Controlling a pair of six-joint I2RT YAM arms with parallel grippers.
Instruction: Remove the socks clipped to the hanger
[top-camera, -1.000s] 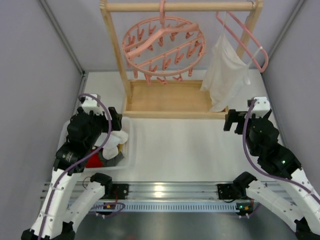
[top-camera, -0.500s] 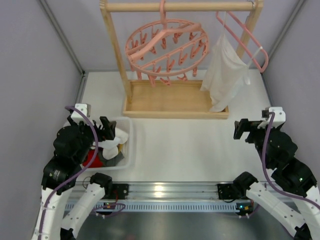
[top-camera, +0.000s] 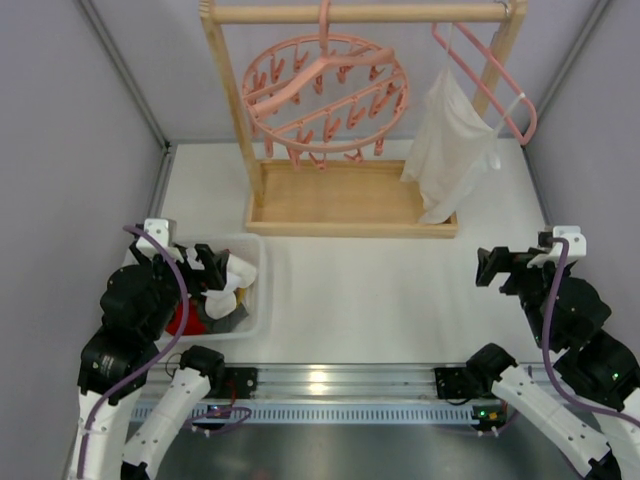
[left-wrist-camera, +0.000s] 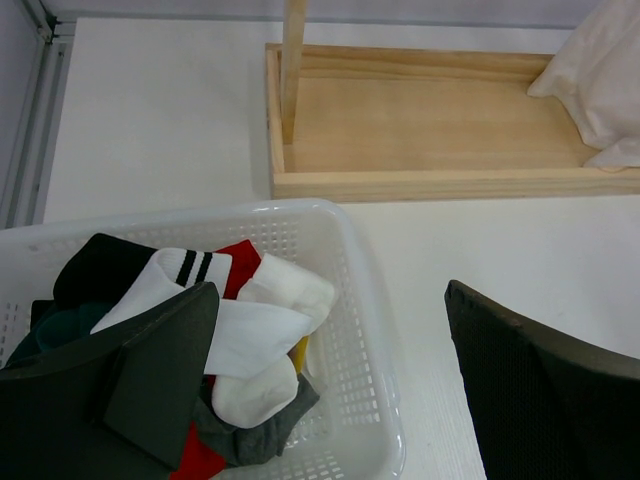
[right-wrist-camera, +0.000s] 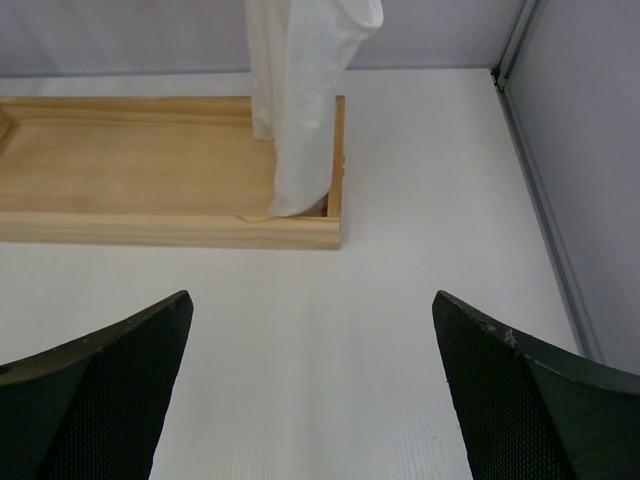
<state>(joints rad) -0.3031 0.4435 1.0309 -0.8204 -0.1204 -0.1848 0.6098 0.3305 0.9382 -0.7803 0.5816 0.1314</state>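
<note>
The white table (top-camera: 400, 300) is carrying everything, and at its far end one wooden rack (top-camera: 350, 215) is standing with two things hanging from its top bar. The first is one white garment (top-camera: 450, 150), drooping from one plain pink hanger (top-camera: 500, 80) on the right. Beside it, one round pink ring hanger (top-camera: 325, 95) is dangling by its hook, and as far as I can make out from above, every one of its many clips is hanging bare. So the job is looking finished to me, with no sock left to unclip. One white basket (top-camera: 258, 300) is sitting on the table's near left. The socks (left-wrist-camera: 250, 330) are lying heaped in it: I am counting at least six, a black, a striped white, plain white, red, teal and grey. They are overlapping too much for an exact number. The left pincer (left-wrist-camera: 328, 300) is hovering over the basket's right rim, spread wide and carrying nothing. The right pincer (right-wrist-camera: 311, 300) is hanging over bare table on the right, likewise spread and carrying nothing.
</note>
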